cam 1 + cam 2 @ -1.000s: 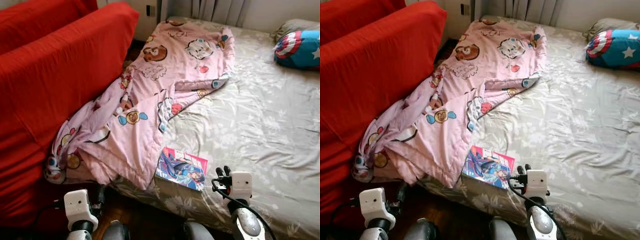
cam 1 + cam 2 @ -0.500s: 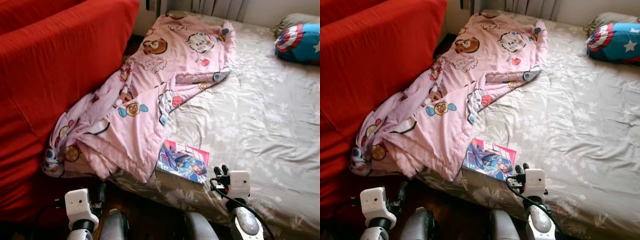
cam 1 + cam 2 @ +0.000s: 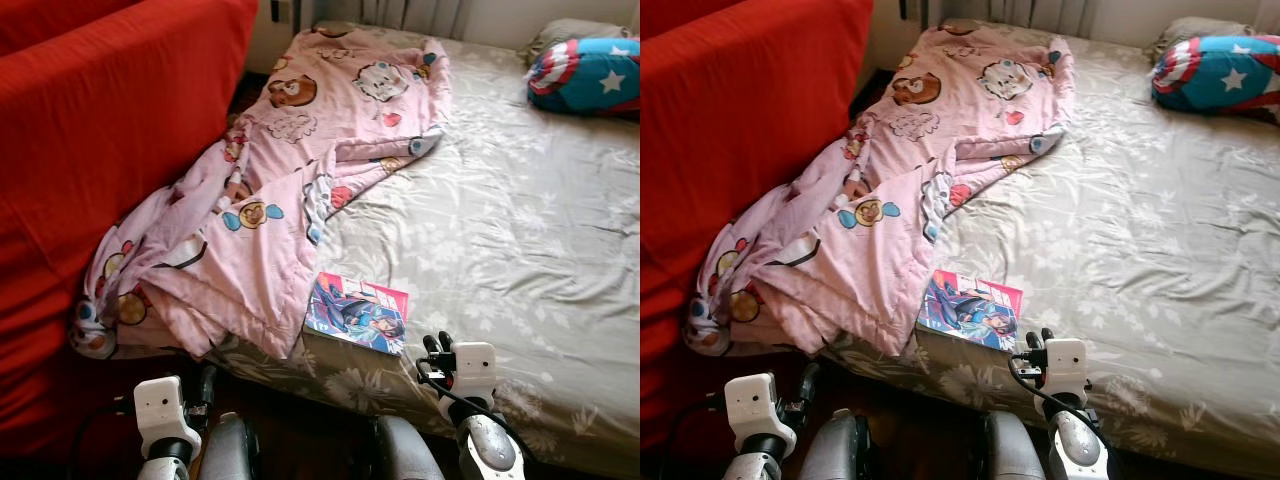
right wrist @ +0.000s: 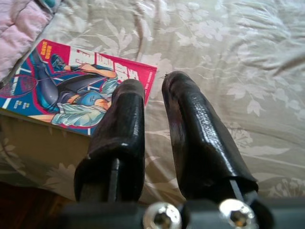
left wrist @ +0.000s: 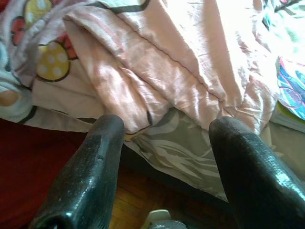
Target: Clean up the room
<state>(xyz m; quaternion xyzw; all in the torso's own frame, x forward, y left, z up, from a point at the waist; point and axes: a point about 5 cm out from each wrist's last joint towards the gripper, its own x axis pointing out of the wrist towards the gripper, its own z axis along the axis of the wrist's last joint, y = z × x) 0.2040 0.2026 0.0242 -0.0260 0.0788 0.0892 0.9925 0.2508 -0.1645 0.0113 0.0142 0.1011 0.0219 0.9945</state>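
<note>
A magazine (image 3: 357, 313) lies flat on the bed (image 3: 520, 240) by its near edge, long axis running left to right, its left end just beside the pink blanket (image 3: 260, 210). The blanket trails from the far left of the bed down over the near left edge toward a red sofa (image 3: 90, 140). The right claw (image 4: 151, 93), nearly closed and empty, hovers just right of the magazine. The left claw (image 5: 167, 126), wide open and empty, hangs low before the blanket's drooping edge. A shield-print pillow (image 3: 590, 75) is cut off at far right.

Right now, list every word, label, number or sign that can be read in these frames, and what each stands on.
Magazine cover: large white title letters and small yellow print, all too blurred to read.
Blue pillow: a white star sign and a ringed shield emblem, no words.
Pink blanket: cartoon animal prints, no legible text.
Nothing else carries writing.
</note>
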